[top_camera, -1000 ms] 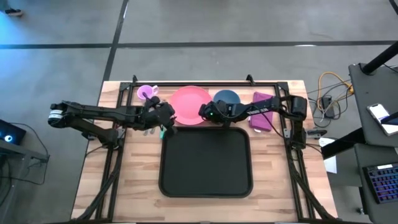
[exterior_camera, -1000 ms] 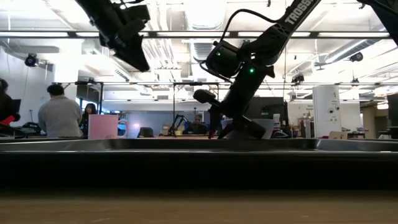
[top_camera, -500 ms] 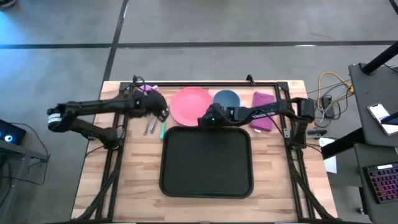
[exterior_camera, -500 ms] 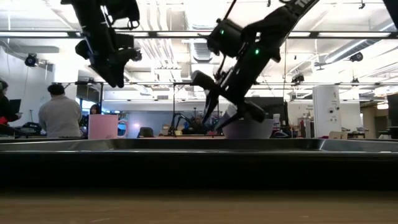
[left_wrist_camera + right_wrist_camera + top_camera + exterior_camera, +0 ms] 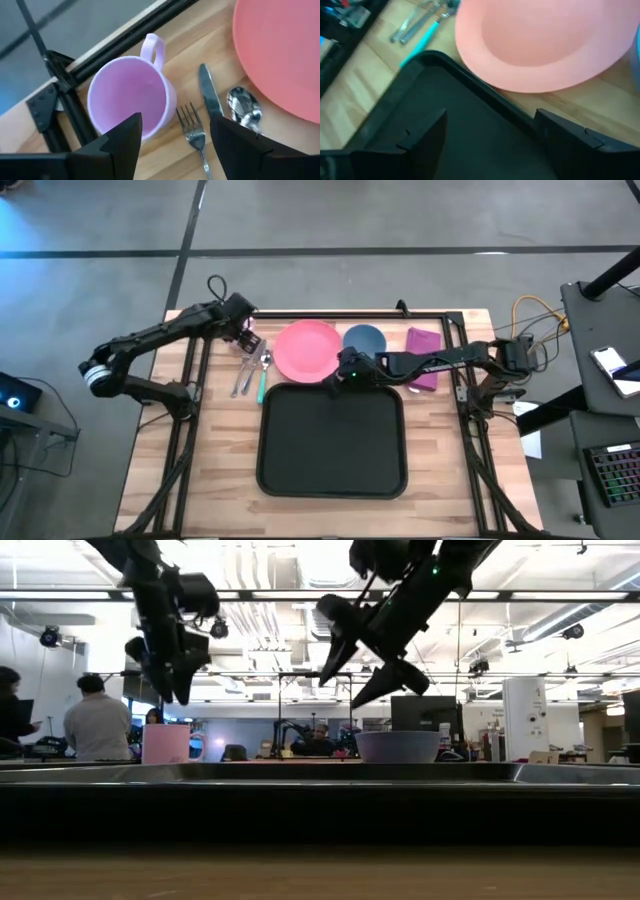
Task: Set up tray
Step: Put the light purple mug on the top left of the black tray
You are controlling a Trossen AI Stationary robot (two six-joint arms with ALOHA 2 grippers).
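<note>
The right tool (image 5: pixel 340 376) hangs with its fingers apart and empty over the far rim of the large black rectangular tray (image 5: pixel 332 439), just beside the round pink plate (image 5: pixel 306 348); the left tool (image 5: pixel 248 340), fingers likewise apart, hovers above the lilac plastic mug (image 5: pixel 131 102), near the metal fork (image 5: pixel 196 136); the tray lies centred on the wooden desk (image 5: pixel 440 470), nearer than the plate and the blue bowl (image 5: pixel 365 338).

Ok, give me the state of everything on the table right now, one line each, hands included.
tray: flat on table, nothing on it.
pink plate: on table behind tray.
blue bowl: upright, beside plate.
purple mug: upright, looks empty.
fork, knife, spoon: lying beside mug.
left hand: open above mug.
right hand: open, over tray's rear edge.
</note>
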